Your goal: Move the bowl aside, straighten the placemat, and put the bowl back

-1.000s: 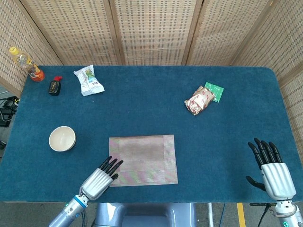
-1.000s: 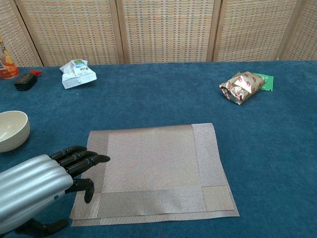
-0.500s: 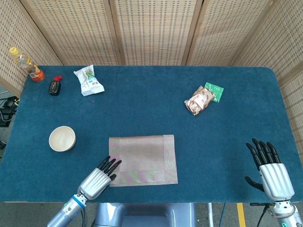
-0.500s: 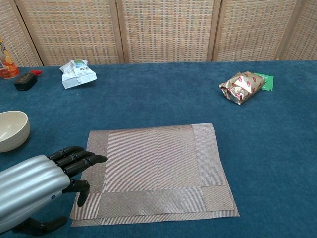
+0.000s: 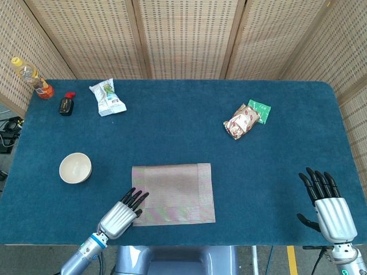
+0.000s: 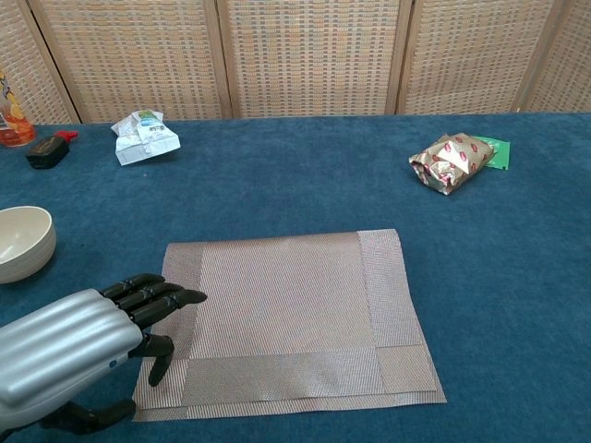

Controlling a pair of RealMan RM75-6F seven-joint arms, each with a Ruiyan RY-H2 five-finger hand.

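Blue-carpeted counter (image 5: 183, 109), wicker screens behind. Bowl (image 5: 75, 168) already set aside, well left of placemat (image 5: 174, 193); it looks empty. Placemat lies fairly square but still folded double, so straightening isn't done yet; returning the bowl is left. Left robot hand (image 5: 122, 212) spread, fingertips over mat's left edge, holding nothing. Right robot hand (image 5: 328, 207) spread, idle.

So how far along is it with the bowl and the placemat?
Done: the bowl sits aside on the blue table, off the placemat. In hand: the left hand is at the placemat's near left corner, fingers over its edge; the mat looks roughly square to the table. Left: put the bowl back. The right hand is idle, open.
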